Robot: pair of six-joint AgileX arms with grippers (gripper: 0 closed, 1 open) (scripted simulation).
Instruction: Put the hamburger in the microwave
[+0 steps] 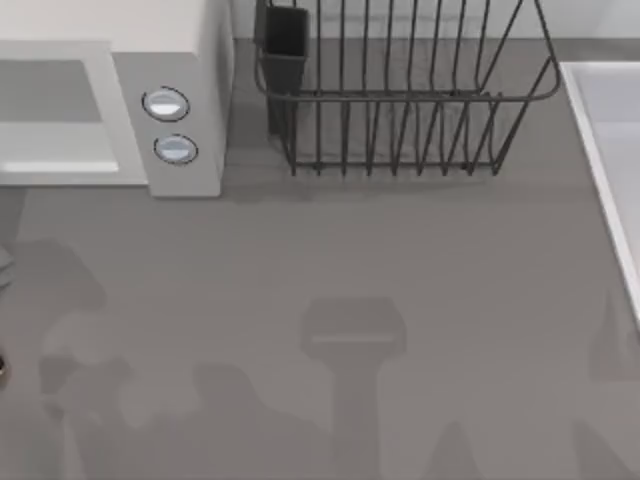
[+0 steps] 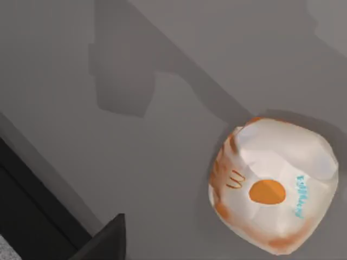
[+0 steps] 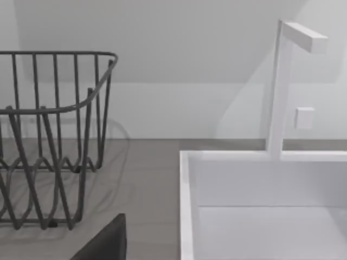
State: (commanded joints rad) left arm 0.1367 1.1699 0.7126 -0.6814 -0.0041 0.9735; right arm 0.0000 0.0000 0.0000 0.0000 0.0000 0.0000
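Matt grey table (image 1: 400, 260), dark wire rack (image 1: 400, 100), smooth off-white microwave (image 1: 190, 50), hamburger (image 2: 274, 192) in seemingly crinkled paper wrap

The hamburger (image 2: 274, 187) is lying on the grey table in the left wrist view, wrapped in pale paper that is showing orange-red patches, an orange oval and a small arched logo; it is resting free, with nothing touching it. The microwave (image 1: 175, 60) is standing at the back left of the table in the top view, off-white and boxy, its grey window and pale handle bar facing forward beside two round silver-blue buttons.
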